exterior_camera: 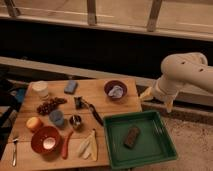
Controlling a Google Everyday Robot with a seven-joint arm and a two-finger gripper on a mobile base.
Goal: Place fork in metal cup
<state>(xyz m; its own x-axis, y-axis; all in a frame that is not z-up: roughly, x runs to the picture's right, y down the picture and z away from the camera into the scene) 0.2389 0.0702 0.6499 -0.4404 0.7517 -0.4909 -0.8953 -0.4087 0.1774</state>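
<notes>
Camera view: the two-finger gripper (158, 100) is held in the air off the right end of the table, above the floor and beyond the far right corner of the tray. Its yellowish fingers are spread wide, and nothing is gripped between them. It is carried by a thick white arm (184, 72) that enters from the right.

Nearest to it, a green rectangular plastic tray (152, 145) is set at the table's right end, with a dark brown block (132, 136) inside. A light wooden slatted table (95, 92) serves as the surface. It is backed by a dark ledge and a metal-posted railing, and a speckled grey floor is seen to the right.

Farther left, a black-handled knife (92, 112) is laid near the middle. The small shiny steel cup (75, 121) stands upright just beside a blue cup (56, 118). A round orange bowl (35, 142) sits toward the front left.

The thin silver fork (14, 149) is laid flat at the table's front left edge, left of the orange bowl and well apart from the steel cup. Its long axis runs near to far, almost along the left edge; which end bears the tines cannot be told.
</notes>
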